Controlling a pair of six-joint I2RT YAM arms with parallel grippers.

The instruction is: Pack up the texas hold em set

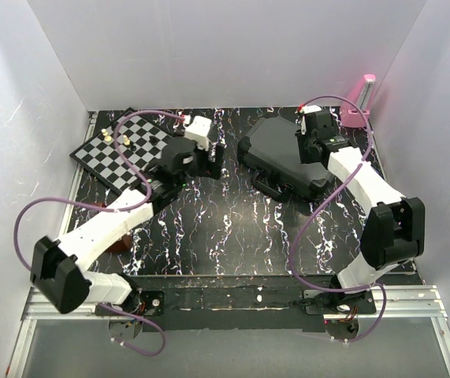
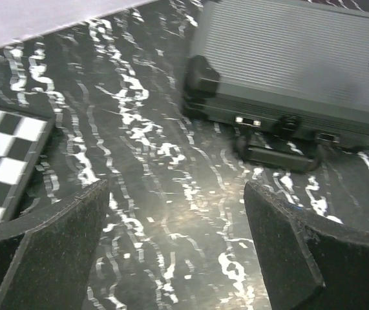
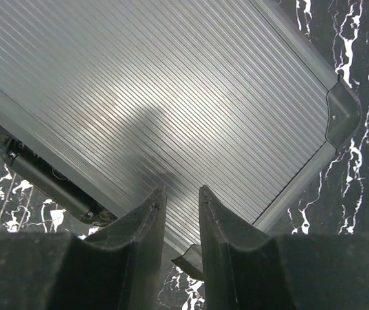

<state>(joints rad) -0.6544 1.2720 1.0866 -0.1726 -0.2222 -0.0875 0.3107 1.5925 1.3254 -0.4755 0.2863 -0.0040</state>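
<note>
Briefcase [image 1: 284, 161] lies shut on the table [image 1: 232, 236], its inside hidden. The right wrist view cuts off part of the ribbed lid [image 3: 171, 97], and whether the fingertips touch it cannot be judged. Left pincer [image 2: 176, 197]: fingers wide apart, holding nothing, over bare table, with the chessboard [image 2: 3, 161] edge to its left, the case handle [image 2: 281, 155] ahead and to the right, and open room between. Right pincer [image 3: 181, 194]: above the lid near one corner, fingers a narrow slit apart, nothing between them.
</note>
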